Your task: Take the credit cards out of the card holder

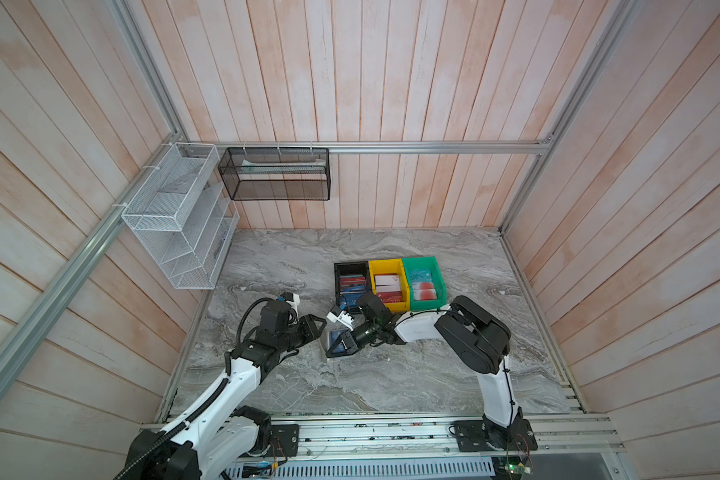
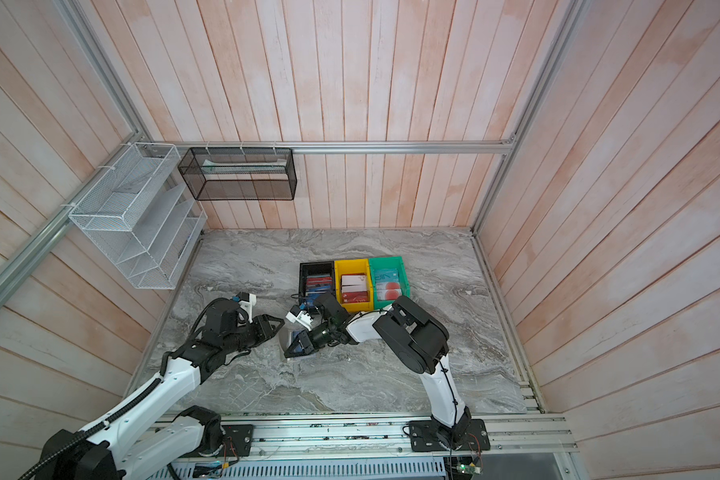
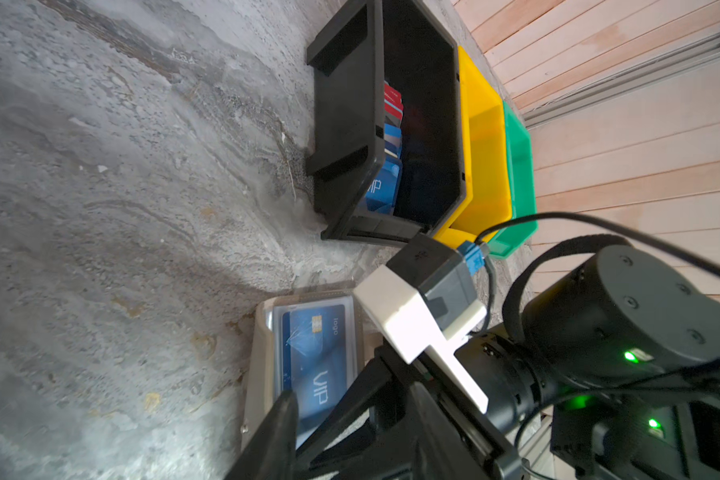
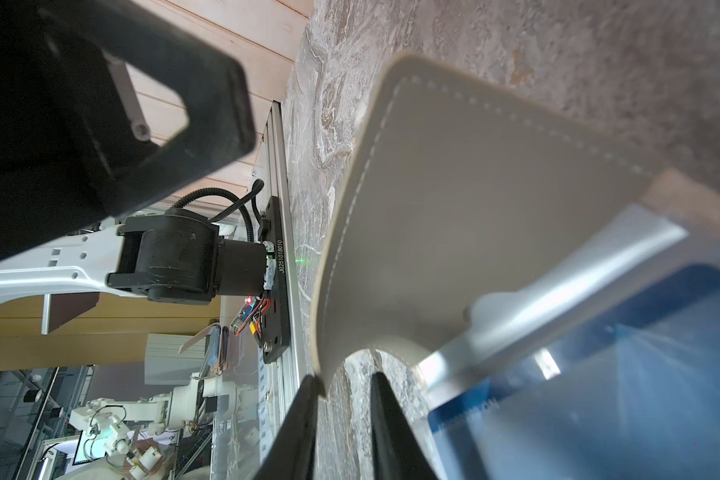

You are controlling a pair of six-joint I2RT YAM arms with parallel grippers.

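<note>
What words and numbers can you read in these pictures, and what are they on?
"VIP" and "logo": blue card in the card holder.
"VIP": second blue card in the black bin.
"VIP": pale card in the green bin.
"J6251018010": sticker by an arm's base.
Too blurred to read: the cards in the yellow bin.

Bright even light, soft shadows on the table (image 1: 391,382), bowed edges (both top views), card holder (image 4: 474,208) blurred close-up.

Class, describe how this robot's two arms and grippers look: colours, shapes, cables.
The left arm and right arm have white links and black joints. A ribbed black hose follows the left one. The left gripper and right gripper are black, with white camera brackets behind them.
</note>
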